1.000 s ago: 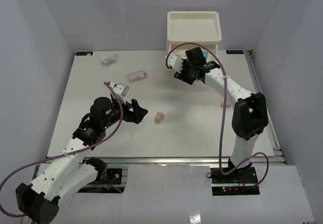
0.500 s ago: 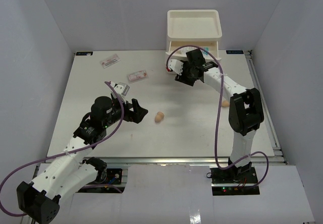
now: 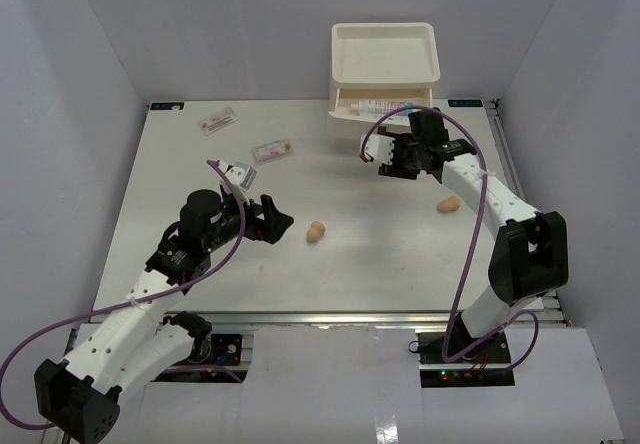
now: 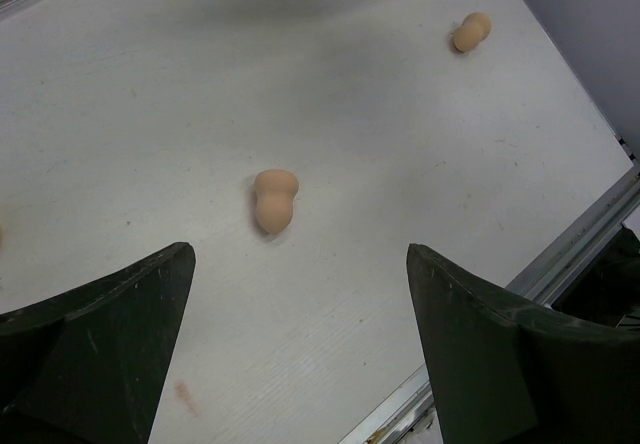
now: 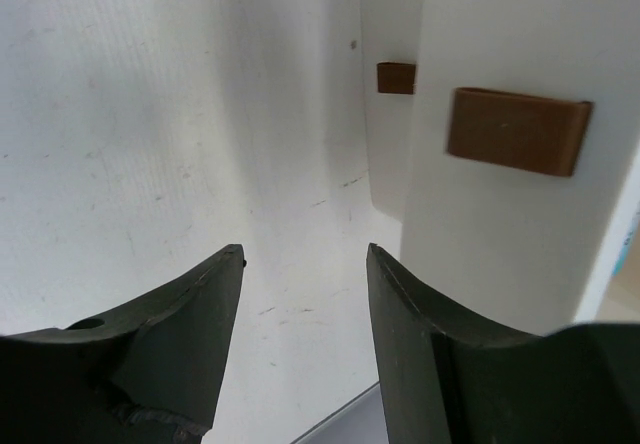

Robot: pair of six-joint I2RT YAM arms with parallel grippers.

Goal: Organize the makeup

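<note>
- Right arm has swung to the right and drawn back from the white drawer box. The right gripper has its jaws partly apart and empty, facing the brown handles.
- White tube lies in the pulled-out drawer, so that step looks done.
- Left gripper has its jaws fully wide and empty, just left of the near sponge. Next it should advance and close gently.
- Both sponges are matte, soft-looking and gourd-shaped, the second further right. Two flat, glossy packets lie far left on the surface.

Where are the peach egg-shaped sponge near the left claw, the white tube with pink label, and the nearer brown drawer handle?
Peach egg-shaped sponge [image 4: 273,199]: left wrist view, its waist.
White tube with pink label [image 3: 384,107]: top view, mid-label.
Nearer brown drawer handle [image 5: 515,130]: right wrist view, its centre.
</note>
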